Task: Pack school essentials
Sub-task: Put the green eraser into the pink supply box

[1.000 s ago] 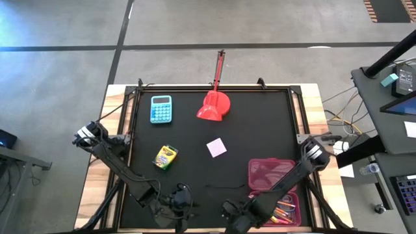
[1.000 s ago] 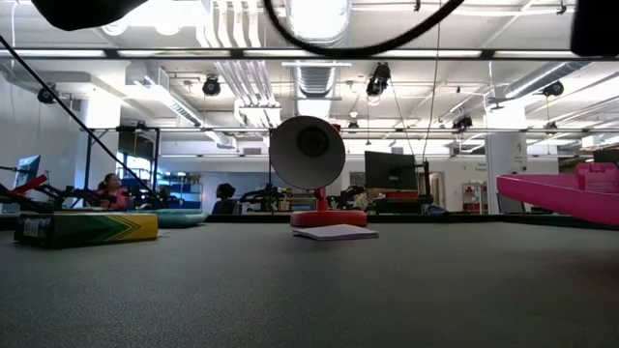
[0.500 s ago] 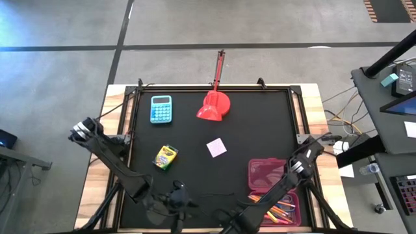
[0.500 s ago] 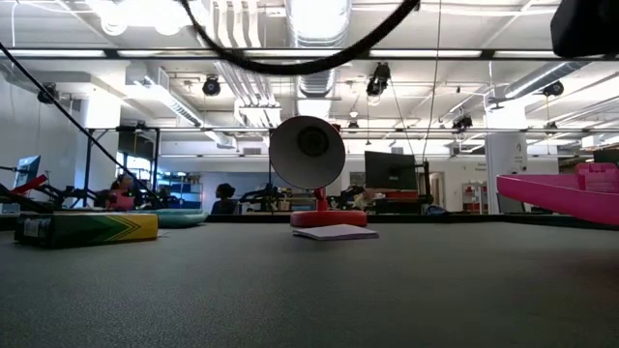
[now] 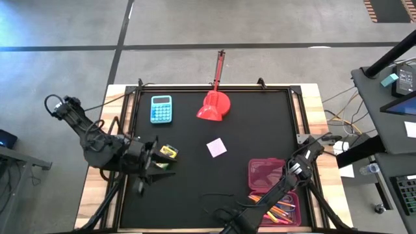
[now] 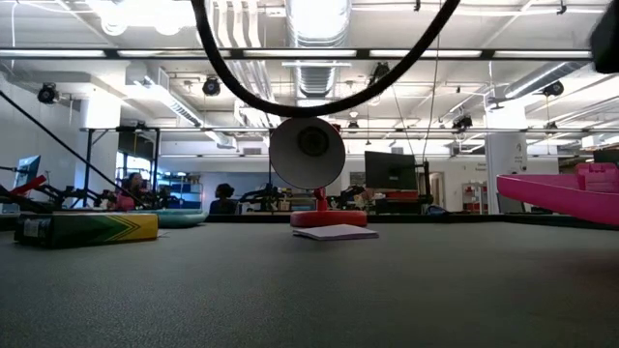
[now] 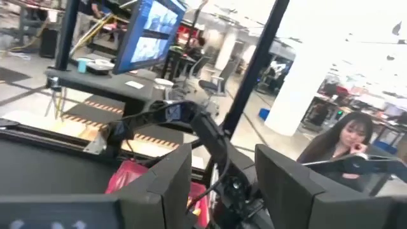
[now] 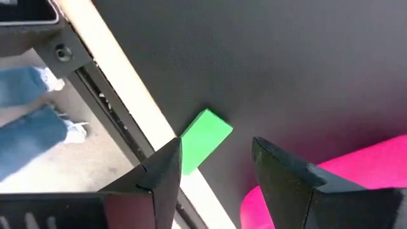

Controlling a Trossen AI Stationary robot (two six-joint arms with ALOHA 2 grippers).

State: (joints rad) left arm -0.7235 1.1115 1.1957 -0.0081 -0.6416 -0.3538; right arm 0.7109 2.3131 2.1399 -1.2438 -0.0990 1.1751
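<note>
Over the table's left side, the left gripper (image 5: 151,170) is hovering with fingers parted, empty, crayon box (image 5: 168,153) touching at its 1 o'clock, long axis running 1 to 7. Right gripper (image 8: 213,166), at the near edge, is gaping, empty.

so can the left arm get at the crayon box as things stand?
Probably yes. The left tool is open and sits right at the crayon box, partly covering it from above, with bare mat around. The right tool is off by the pink case.
</note>
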